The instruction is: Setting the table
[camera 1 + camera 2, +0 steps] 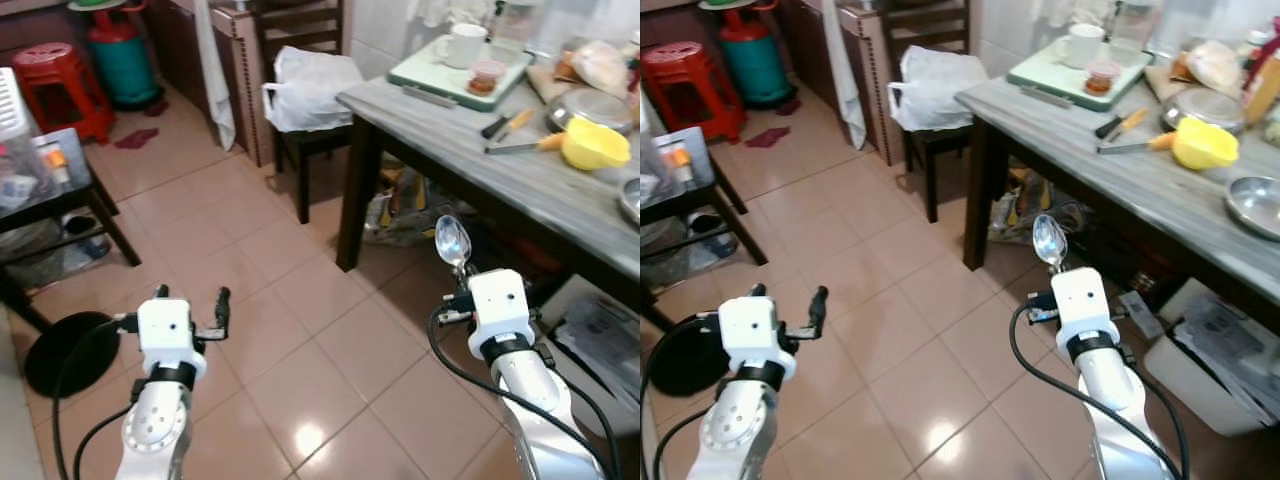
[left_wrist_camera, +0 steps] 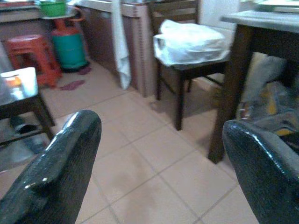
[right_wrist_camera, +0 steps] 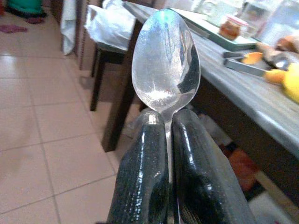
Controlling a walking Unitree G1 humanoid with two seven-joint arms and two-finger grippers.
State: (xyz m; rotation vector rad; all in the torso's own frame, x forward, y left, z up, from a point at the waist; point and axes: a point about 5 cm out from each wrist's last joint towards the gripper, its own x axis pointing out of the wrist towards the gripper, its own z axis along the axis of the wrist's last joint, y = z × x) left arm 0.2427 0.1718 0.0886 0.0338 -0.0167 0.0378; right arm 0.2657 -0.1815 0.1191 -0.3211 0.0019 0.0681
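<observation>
- Spoon (image 3: 166, 60): a shiny metal one, held about level with its bowl forward of the fingertips of the right gripper (image 1: 458, 283); the two black fingers (image 3: 142, 172) are pressed together on its neck, the handle hidden between them.
- Right gripper sits in front of the grey table (image 1: 500, 170), a little above the level of the tabletop and near the dark table leg (image 1: 352, 200), over the tiled floor (image 1: 300, 330).
- Left gripper (image 1: 190, 303) hangs over the floor well apart from the table, its fingers (image 2: 56, 177) spread wide with nothing between them.
- On the tabletop, toward the far corner, lies a pale green tray (image 1: 440, 78) bearing a white mug (image 1: 462, 45) and a small cup with a red filling (image 1: 486, 78).
- Nearer along the table sits a yellow bowl (image 1: 594, 146), with an orange-handled utensil (image 1: 520, 146) lying just beside it and a black-handled one (image 1: 505, 124) a little behind.
- A metal plate (image 1: 592, 106) lies behind the yellow bowl, and the rim of another metal dish (image 1: 1255, 205) shows at the table's near end.
- A dark wooden chair (image 1: 305, 140) stands by the table's far corner with a white plastic bag (image 1: 305, 85) on its seat.
- Bags and clutter (image 1: 400, 210) sit under the table, too jumbled to tell apart.
- Across the room stand a red plastic stool (image 1: 62, 85) and a green gas cylinder (image 1: 118, 60).
- A low dark side table (image 1: 60, 200) stands on the robot's left, and a round black object (image 1: 60, 350) lies on the floor near it.
</observation>
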